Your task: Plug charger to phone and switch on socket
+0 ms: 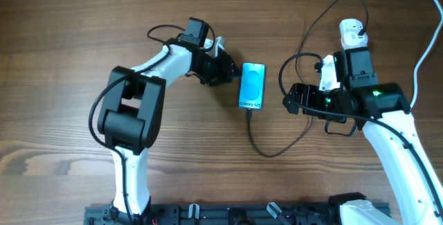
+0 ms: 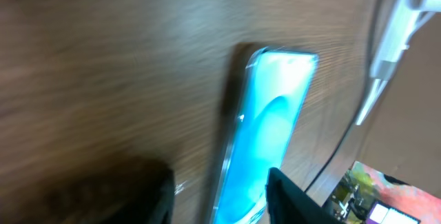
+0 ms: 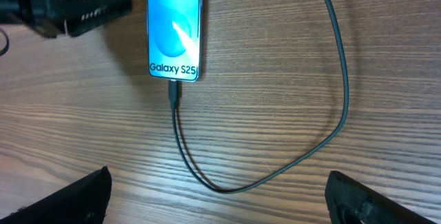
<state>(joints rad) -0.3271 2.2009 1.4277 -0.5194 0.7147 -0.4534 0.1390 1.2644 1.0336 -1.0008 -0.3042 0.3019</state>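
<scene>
Right gripper (image 3: 220, 200) hangs empty, jaws wide. Thin black charger cable (image 3: 173, 93) sits plugged into the turquoise-screened phone (image 3: 174, 24), flat on the wooden surface (image 3: 275, 45). Left gripper (image 2: 220, 196) sits beside the phone, jaws partly apart. Switching the white oblong socket strip (image 1: 351, 34) appears outstanding.

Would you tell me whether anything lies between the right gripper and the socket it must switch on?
Yes: in the overhead view the charger cable loops across the table between the open right gripper and the socket.
</scene>
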